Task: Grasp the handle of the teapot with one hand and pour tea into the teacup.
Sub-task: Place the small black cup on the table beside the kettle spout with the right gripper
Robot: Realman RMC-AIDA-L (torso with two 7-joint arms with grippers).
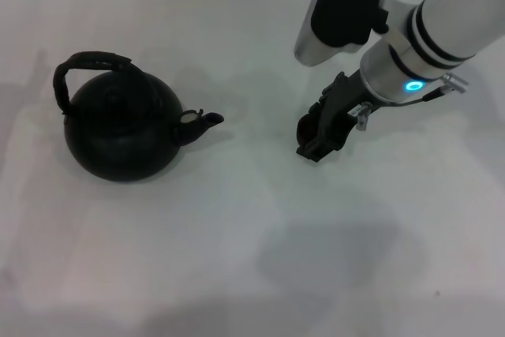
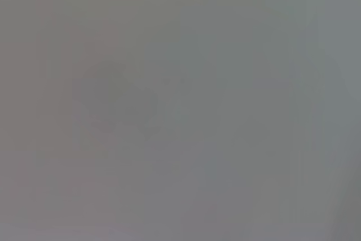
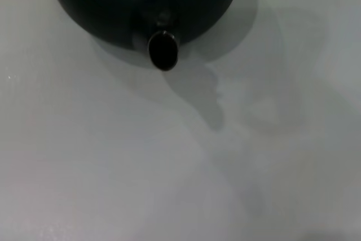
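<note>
Head view: white table (image 1: 237, 258) w/ teapot (image 1: 118, 128), right pincer (image 1: 316, 141) apart.

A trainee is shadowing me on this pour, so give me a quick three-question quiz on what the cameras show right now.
1. True or false: the teapot lies tipped on its side.
2. The spout points toward: A) the right claw; B) the table's far edge; C) the robot's left.
3. Fill in: the handle is gripped by ____ claw.
Key: 1 false, it stands upright; 2 A; 3 no.
</note>
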